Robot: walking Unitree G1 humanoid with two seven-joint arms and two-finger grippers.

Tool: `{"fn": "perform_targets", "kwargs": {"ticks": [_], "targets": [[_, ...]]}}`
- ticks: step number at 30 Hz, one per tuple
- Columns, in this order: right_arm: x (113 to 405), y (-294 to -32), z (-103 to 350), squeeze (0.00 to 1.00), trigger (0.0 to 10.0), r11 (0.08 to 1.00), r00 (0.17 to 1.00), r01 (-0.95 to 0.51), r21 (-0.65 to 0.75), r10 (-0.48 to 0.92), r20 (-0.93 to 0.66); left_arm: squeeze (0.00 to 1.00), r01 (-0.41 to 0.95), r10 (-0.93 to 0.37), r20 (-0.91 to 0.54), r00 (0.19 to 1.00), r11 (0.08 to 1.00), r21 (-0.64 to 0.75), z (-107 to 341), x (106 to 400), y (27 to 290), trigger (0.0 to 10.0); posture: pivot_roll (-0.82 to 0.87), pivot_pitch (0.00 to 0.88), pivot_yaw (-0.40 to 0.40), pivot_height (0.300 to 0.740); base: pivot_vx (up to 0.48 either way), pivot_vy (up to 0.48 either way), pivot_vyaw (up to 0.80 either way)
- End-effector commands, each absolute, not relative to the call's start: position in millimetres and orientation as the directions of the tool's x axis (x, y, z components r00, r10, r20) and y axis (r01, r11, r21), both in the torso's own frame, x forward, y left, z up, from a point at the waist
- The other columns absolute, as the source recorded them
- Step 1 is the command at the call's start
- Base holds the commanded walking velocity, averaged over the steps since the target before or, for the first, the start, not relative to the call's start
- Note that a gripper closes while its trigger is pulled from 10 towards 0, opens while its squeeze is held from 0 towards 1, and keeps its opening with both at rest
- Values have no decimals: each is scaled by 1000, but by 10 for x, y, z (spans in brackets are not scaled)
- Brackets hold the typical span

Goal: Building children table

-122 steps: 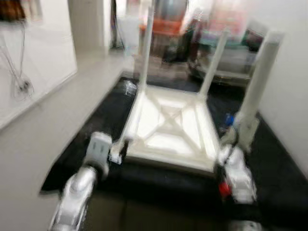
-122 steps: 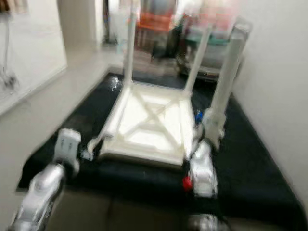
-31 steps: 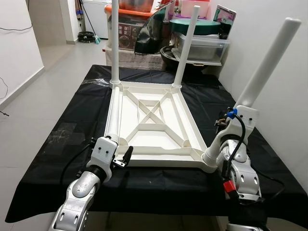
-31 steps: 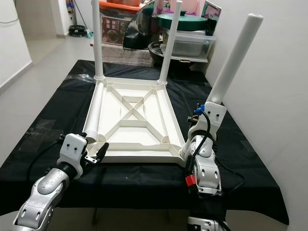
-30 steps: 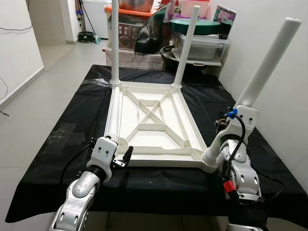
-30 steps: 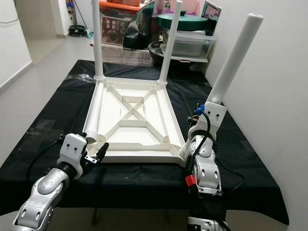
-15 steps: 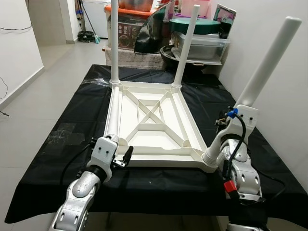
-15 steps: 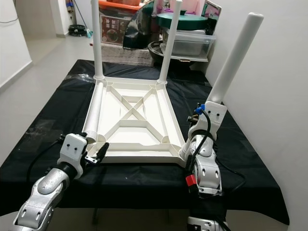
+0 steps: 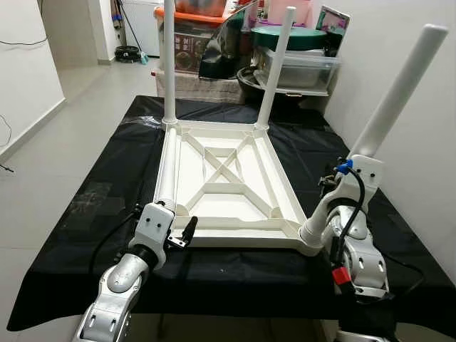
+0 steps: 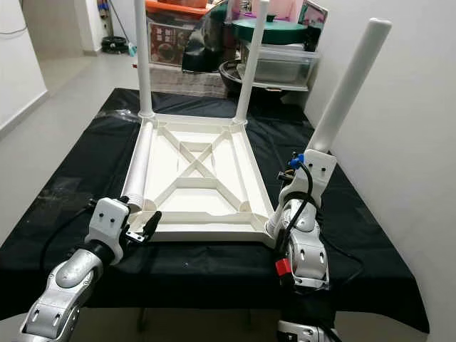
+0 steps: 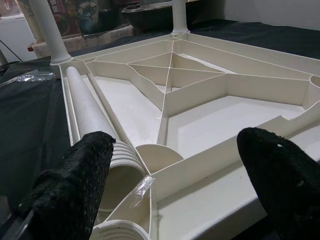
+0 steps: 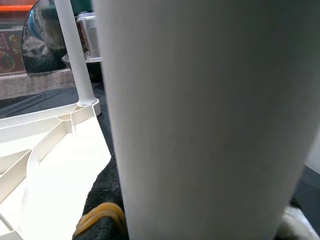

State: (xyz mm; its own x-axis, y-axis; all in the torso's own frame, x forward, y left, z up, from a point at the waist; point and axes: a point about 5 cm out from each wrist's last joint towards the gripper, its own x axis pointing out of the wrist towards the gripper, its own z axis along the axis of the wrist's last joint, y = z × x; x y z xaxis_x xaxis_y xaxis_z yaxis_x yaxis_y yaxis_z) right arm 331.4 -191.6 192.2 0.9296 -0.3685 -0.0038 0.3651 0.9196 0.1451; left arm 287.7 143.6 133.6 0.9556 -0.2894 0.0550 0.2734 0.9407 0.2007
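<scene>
I'm looking down on a tabletop point(image 9: 92, 192) draped in black cloth, with the white children's table frame point(image 9: 224, 182) lying upside down in the middle of it. Beyond the frame's far end stand stacked storage bins point(image 9: 299, 60) and other clutter. Two legs point(image 9: 169, 64) rise upright from the frame's far corners. A third leg point(image 9: 165, 178) lies flat along the frame's left rail, its ribbed end near the front left corner. The fourth leg point(image 9: 395, 92) leans out from the frame's front right corner — my right claw point(image 10: 313, 160) is clamped around its lower part, fingers pressed to it. My left claw point(image 11: 175, 175) hovers just before the front left corner, fingers point(image 11: 75, 185) spread wide — gripping nothing.
</scene>
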Motion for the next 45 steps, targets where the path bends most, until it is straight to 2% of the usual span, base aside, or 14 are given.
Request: {"fn": "perform_targets", "kwargs": {"ticks": [1,7,8,10,11,17,25,26,27,34,35,36,45], "targets": [[3279,-1859,1573,0,10000,915,921,371,157,-342,-185,0,293,-307,37,951,933,207,1282,2874,1399,10000,43,0,-78,740,0,0,0],[3269,-1836,1729,24,10000,915,931,361,182,-341,-132,0,298,-312,36,949,931,212,1286,2881,1395,10000,41,0,-73,740,0,0,0],[3262,-1834,1830,847,10000,915,934,358,188,-346,-93,0,299,-313,35,949,930,212,1285,2882,1401,10000,39,0,-71,740,0,0,0],[3262,-1834,1830,847,10000,915,934,358,188,-346,-93,0,299,-313,35,949,930,212,1285,2882,1401,10000,39,0,-71,740,0,0,0],[3256,-1831,1890,1000,10000,917,937,349,195,-343,-64,0,300,-314,35,949,930,213,1284,2882,1400,10000,39,0,-71,740,0,0,0],[3222,-1847,2090,1000,10000,929,938,331,165,-343,51,0,303,-317,33,948,929,213,1281,2882,1392,10000,35,0,-68,740,0,0,0],[3216,-1887,2050,1000,10000,924,932,349,155,-360,49,0,302,-316,34,948,929,212,1278,2888,1388,10000,38,0,-71,740,0,0,0],[3216,-1890,2038,1000,7176,923,932,349,162,-360,44,0,301,-315,34,948,930,213,1278,2889,1392,10000,38,0,-72,740,0,0,0],[3215,-1886,2032,1000,0,924,934,343,169,-355,46,0,300,-314,34,949,930,213,1278,2889,1394,10000,38,0,-73,740,0,0,0],[3204,-1867,2013,1000,0,926,937,333,178,-346,44,0,301,-315,33,949,929,215,1271,2886,1393,10000,38,0,-73,740,0,0,0],[3200,-1869,2013,533,0,926,937,333,181,-346,45,0,301,-315,33,948,929,215,1270,2886,1392,10000,37,0,-73,740,0,0,0],[3198,-1877,2014,0,0,925,937,333,184,-347,47,0,302,-315,32,948,929,215,1269,2887,1391,10000,36,0,-73,740,0,0,0],[3201,-1901,1975,0,0,915,936,338,220,-352,28,0,303,-317,30,948,927,219,1260,2887,1388,10000,36,0,-72,740,0,0,0]]}}
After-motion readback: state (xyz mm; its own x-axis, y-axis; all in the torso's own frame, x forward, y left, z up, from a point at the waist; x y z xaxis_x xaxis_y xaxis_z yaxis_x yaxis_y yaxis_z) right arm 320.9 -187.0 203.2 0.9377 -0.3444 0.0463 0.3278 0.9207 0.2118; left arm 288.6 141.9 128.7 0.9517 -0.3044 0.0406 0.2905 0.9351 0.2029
